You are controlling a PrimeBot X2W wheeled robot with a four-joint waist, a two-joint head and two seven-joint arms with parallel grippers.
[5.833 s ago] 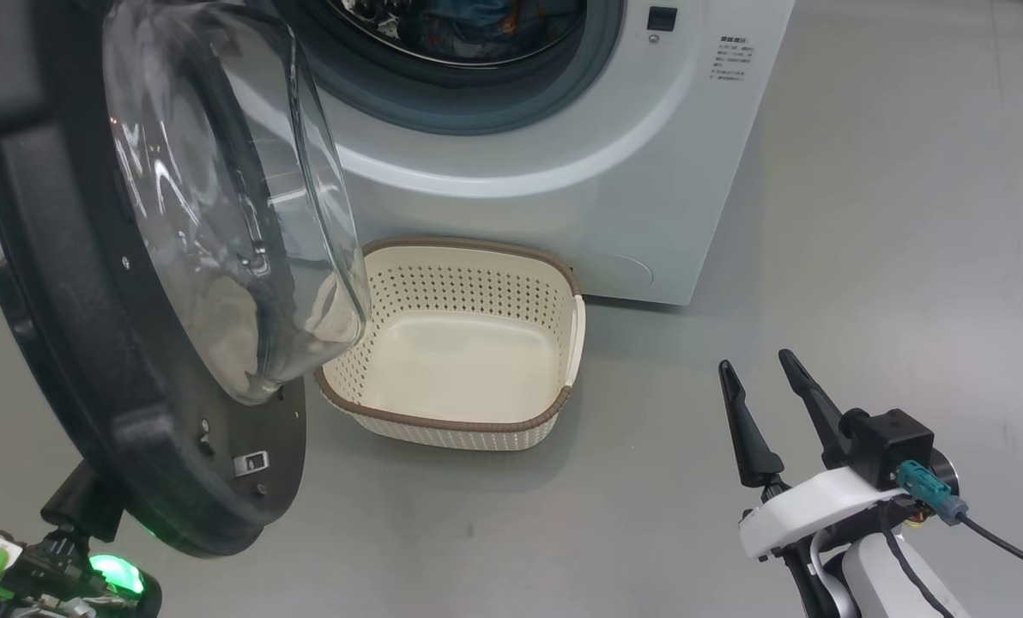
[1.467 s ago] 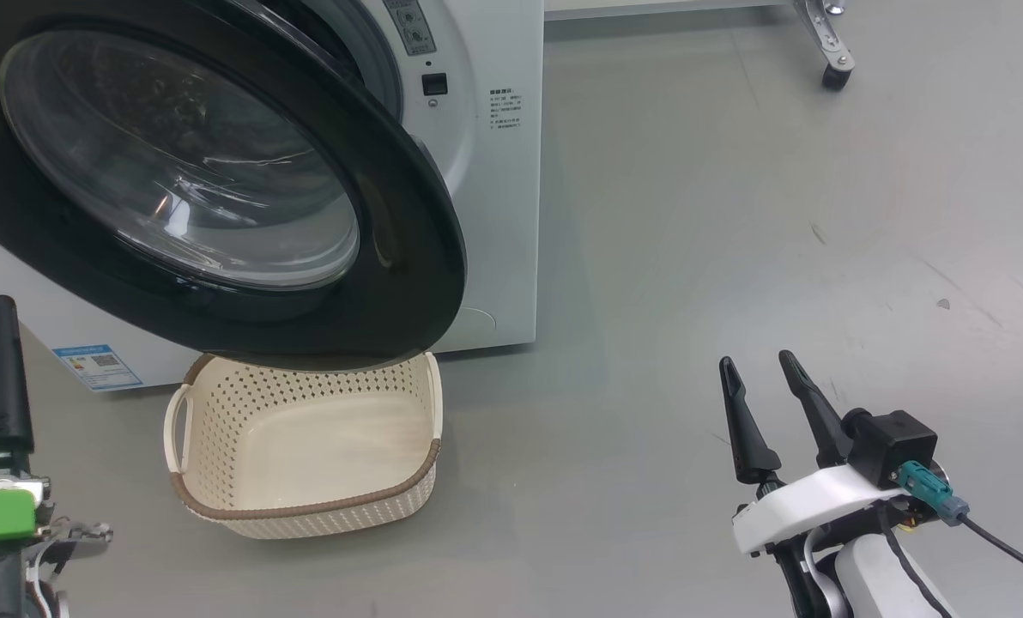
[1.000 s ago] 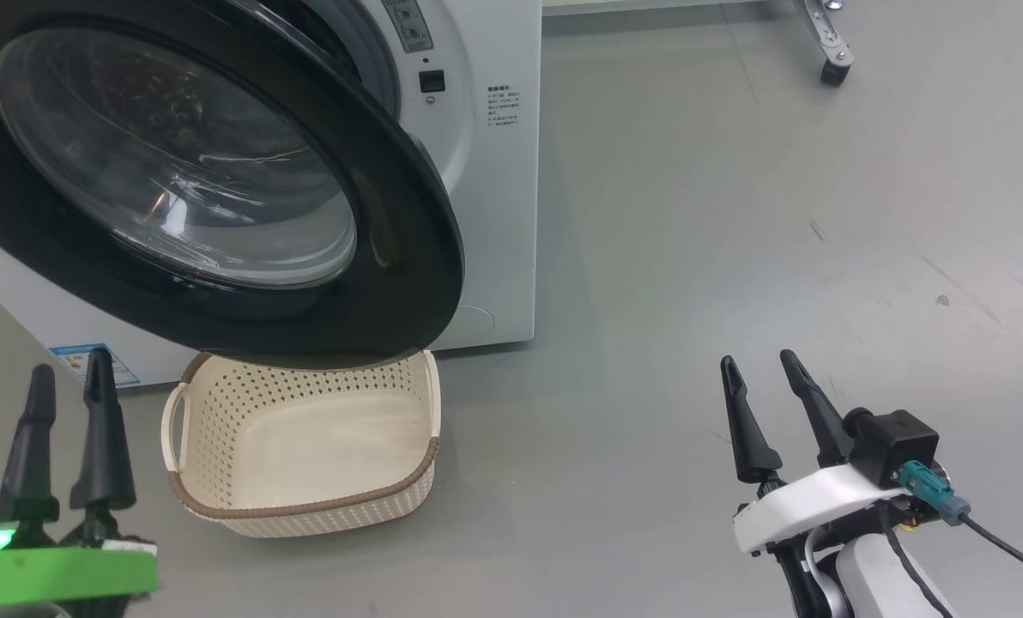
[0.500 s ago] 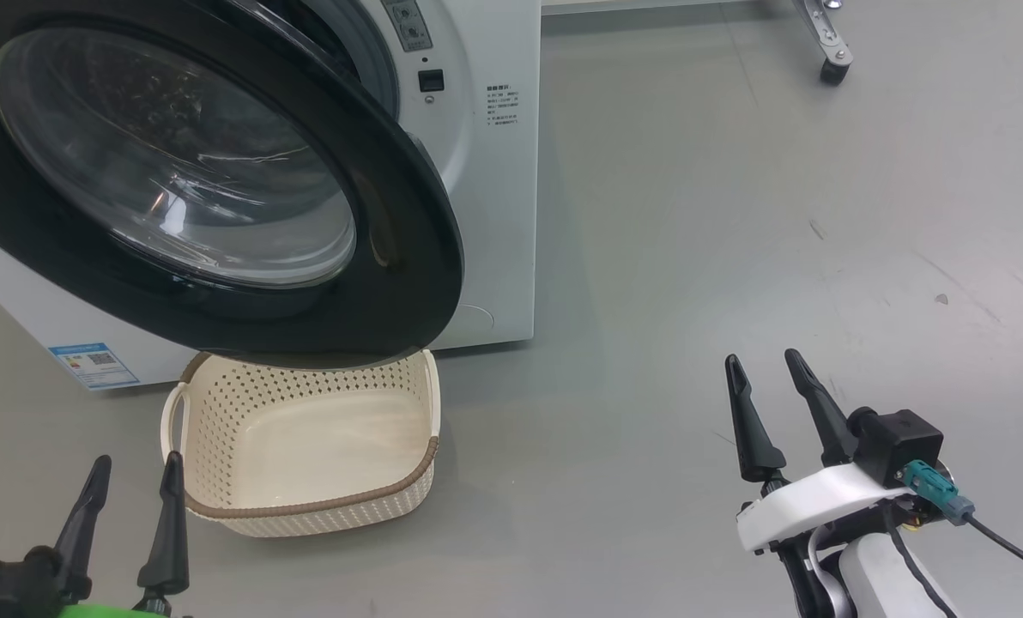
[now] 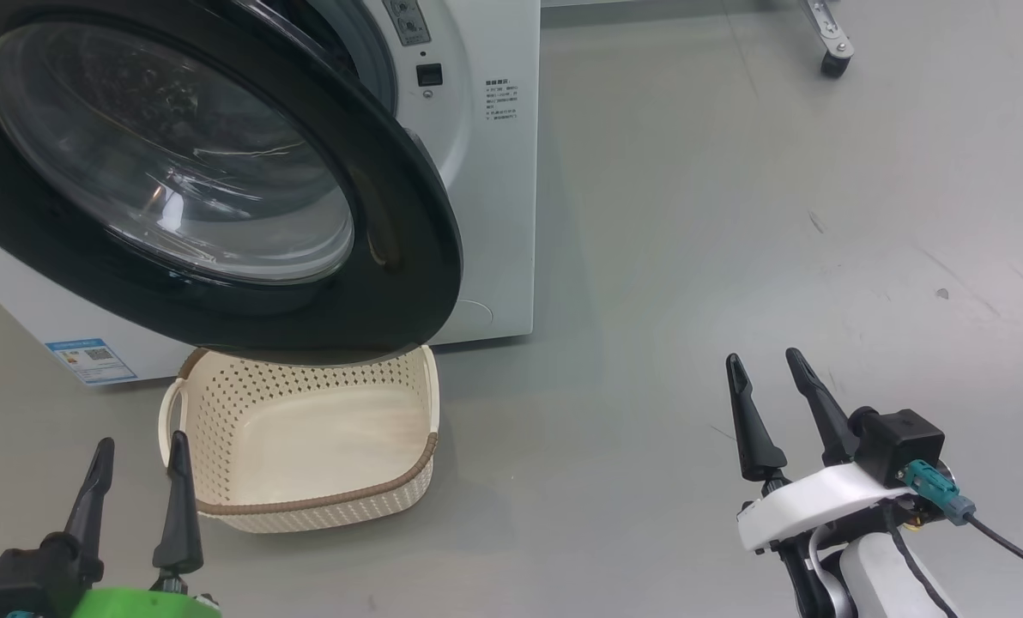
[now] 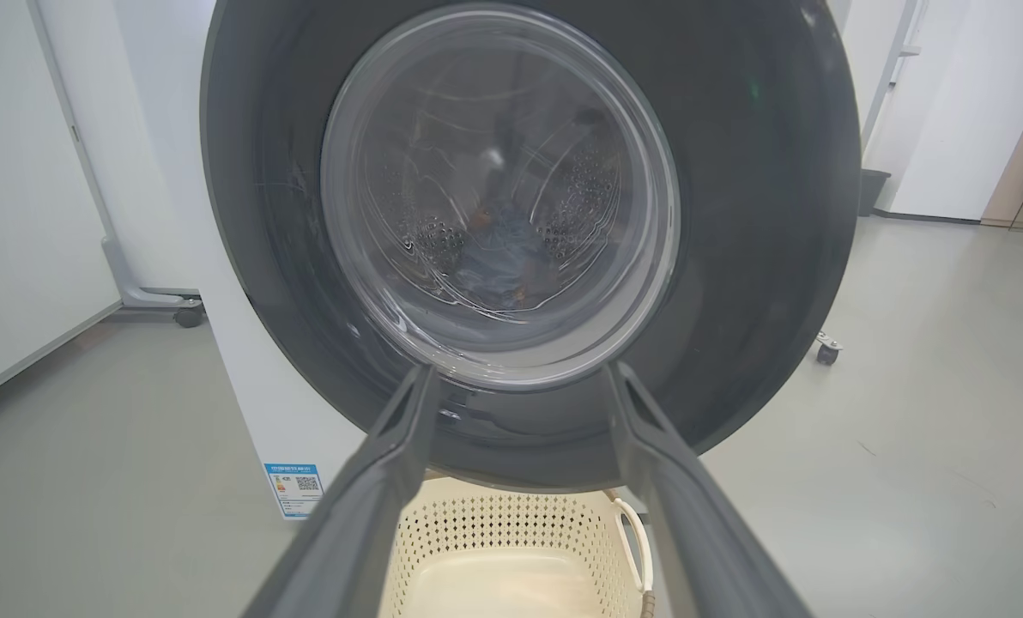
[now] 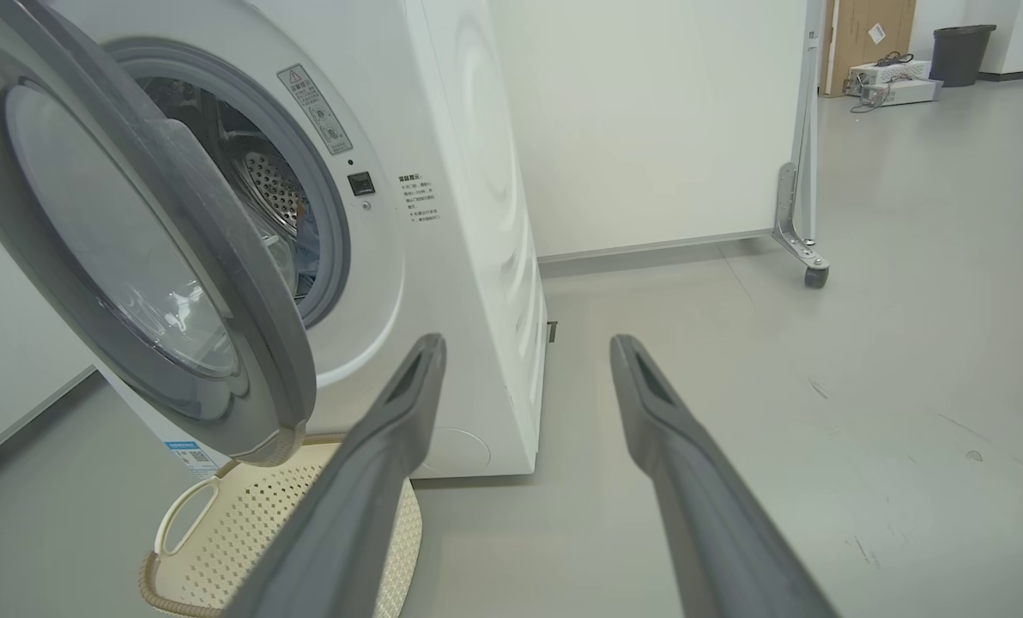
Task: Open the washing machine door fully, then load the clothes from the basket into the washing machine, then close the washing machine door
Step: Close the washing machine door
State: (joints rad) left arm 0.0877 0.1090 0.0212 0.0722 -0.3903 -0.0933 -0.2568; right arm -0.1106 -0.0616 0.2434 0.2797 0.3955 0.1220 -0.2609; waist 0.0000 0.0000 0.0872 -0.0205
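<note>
Basket empty; closing step: the ajar washing machine door likely needs pushing shut. Left gripper, right gripper: fingers wide, empty.

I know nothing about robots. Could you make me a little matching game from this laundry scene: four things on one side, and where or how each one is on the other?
Things:
1. washing machine door
2. basket
3. clothes
4. right gripper

States:
A. empty, on the floor
B. open, over bare floor
C. ajar, not shut
D. inside the drum

Pairs: 1-C, 2-A, 3-D, 4-B
</note>
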